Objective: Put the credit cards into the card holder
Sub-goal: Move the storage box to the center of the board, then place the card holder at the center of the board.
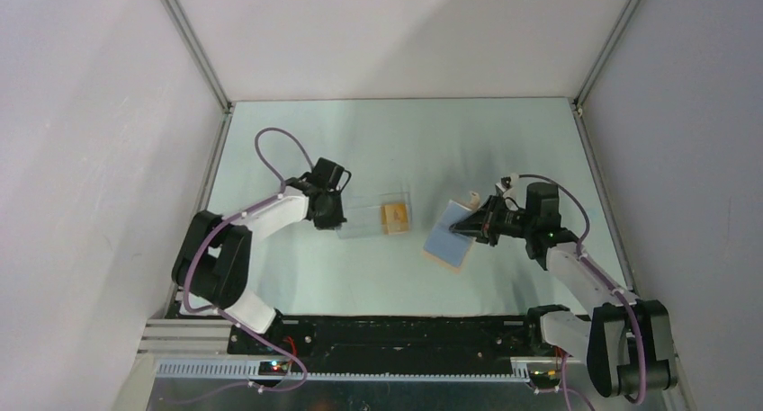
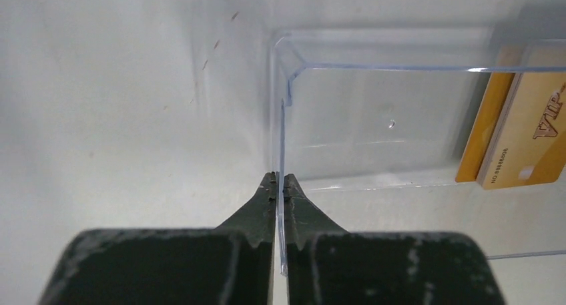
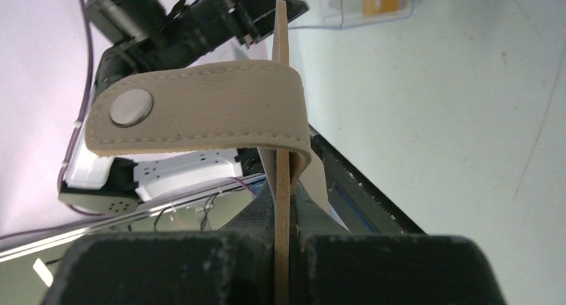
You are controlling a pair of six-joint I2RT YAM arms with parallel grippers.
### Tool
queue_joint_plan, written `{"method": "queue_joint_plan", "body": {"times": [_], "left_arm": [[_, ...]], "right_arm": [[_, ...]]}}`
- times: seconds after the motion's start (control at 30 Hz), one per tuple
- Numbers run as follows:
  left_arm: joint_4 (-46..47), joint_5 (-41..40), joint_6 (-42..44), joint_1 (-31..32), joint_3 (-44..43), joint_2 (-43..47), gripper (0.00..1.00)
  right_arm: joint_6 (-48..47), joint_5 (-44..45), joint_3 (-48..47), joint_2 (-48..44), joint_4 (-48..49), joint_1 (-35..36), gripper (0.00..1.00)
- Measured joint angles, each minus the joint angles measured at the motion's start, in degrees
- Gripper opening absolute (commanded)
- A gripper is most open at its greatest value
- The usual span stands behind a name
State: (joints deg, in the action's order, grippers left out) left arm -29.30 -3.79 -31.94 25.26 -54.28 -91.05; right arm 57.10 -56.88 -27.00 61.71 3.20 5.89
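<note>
Your left pincer (image 2: 279,185) is closed on the clear plastic box (image 2: 374,125), its two fingertips pinching one thin side wall near a corner, with the wall running straight up between them in the left wrist view. The credit cards (image 2: 527,138) lie inside that box at the end away from your grip: you can make out an orange one with a paler gold one overlapping it, the gold one marked with "VIP" lettering and a printed number along its edge. From above, the box sits on the counter (image 1: 387,132) left of centre, with the cards at its right end. Your right pincer (image 3: 283,191) is clamped on the card holder (image 1: 450,238), fingers pressed on either side of one thin tan panel seen edge-on in the right wrist view. The snap tab (image 3: 200,108) curls over that panel to the left, its metal stud (image 3: 131,107) facing the camera. In the top view the card holder is open and tilted, blue lining up, just right of the box and apart from it. You cannot tell whether its lower edge touches the counter. No card is in the card holder yet.
</note>
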Motion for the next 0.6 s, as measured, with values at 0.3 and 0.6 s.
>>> {"method": "queue_joint_plan", "body": {"times": [0.3, 0.6], "left_arm": [[-4.8, -2.5, 1.0, 0.0, 3.0, 9.9, 0.48], [-9.0, -4.2, 1.6, 0.0, 1.4, 19.1, 0.50]], "right_arm": [[-0.4, 10.7, 3.1, 0.7, -2.3, 3.0, 0.00], [-1.4, 15.1, 3.8, 8.7, -3.0, 5.5, 0.00]]}}
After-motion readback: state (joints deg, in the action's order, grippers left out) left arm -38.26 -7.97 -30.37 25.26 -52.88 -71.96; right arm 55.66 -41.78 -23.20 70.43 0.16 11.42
